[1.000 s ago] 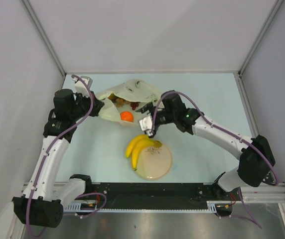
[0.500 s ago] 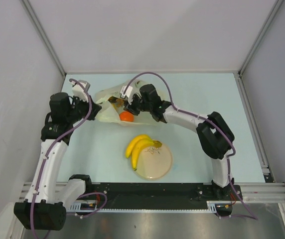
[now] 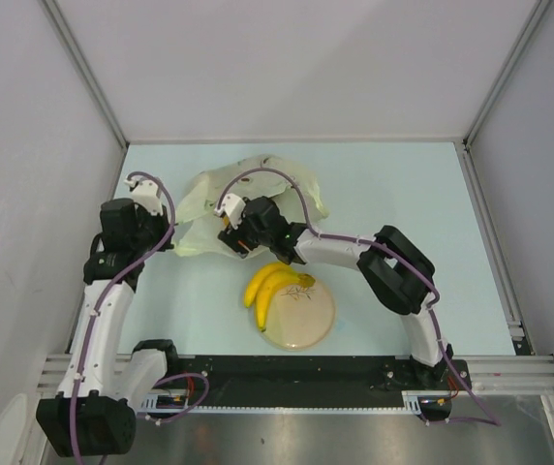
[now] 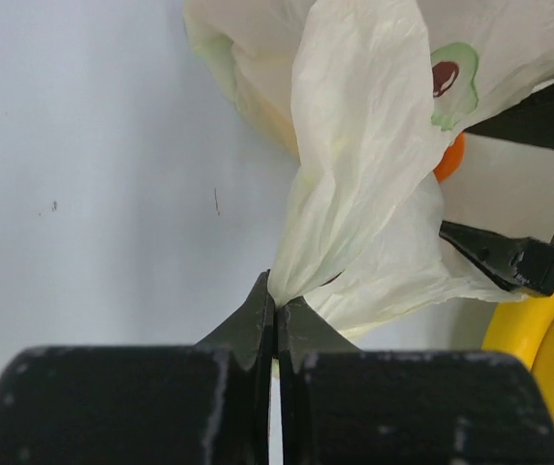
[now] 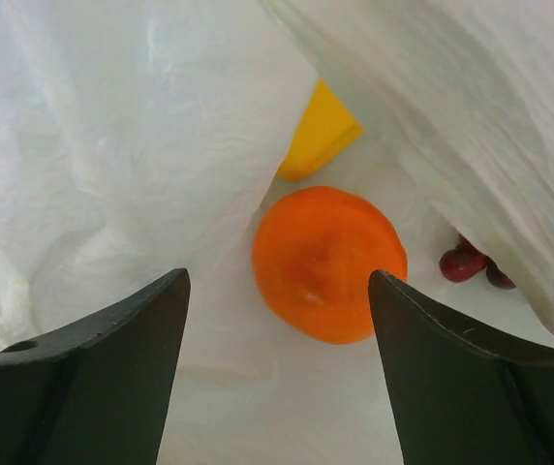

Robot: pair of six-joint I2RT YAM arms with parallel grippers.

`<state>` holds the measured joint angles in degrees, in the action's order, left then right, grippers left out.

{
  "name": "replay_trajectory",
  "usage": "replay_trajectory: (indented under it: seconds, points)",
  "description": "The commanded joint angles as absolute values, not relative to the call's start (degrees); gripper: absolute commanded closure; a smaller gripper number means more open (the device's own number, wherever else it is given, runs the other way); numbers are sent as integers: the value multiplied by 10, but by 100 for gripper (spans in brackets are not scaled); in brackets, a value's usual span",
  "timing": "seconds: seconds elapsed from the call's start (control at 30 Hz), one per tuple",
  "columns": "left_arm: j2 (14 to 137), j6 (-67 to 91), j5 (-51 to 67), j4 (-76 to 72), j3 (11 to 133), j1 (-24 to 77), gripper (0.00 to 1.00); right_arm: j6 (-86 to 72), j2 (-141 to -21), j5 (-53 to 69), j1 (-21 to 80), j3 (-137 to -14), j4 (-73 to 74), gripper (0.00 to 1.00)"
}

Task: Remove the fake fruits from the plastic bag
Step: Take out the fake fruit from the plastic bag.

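Your right end effector [image 5: 277, 281] is inside the mouth of the thin, crinkly cream plastic bag [image 5: 112, 145]. Its two dark fingers are spread wide and hold nothing. The glossy round orange fruit [image 5: 327, 263] lies on the bag film just ahead, centred between the fingertips. A yellow wedge-shaped fruit [image 5: 318, 131] sits just beyond it, and dark red grapes [image 5: 469, 263] peek from under a fold to the right.

Your left end effector [image 4: 275, 305] is pinched fully closed on a gathered twist of the bag, pulling it taut.

One marking on the film is a green avocado print with a brown stone [image 4: 451, 73].

The overhead camera shows the bag [image 3: 258, 179] left of centre on the pale blue table [image 3: 393, 194], with the right end effector [image 3: 233, 235] buried in it so the fruits inside are hidden. This view shows the yellow banana bunch [image 3: 272, 288] out of the bag, lying partly across the left rim of the round beige plate [image 3: 306, 325].
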<state>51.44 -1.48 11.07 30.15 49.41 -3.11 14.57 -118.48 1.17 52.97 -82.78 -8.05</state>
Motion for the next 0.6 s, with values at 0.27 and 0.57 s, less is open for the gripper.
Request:
replay_trajectory:
  seconds: [0.27, 0.57]
  points:
    - [490, -4, 141, 340, 476, -36, 100, 128, -1202, -64, 510, -843, -150, 15]
    - [491, -4, 200, 328, 498, -36, 100, 95, -1245, 21, 491, -884, -119, 5]
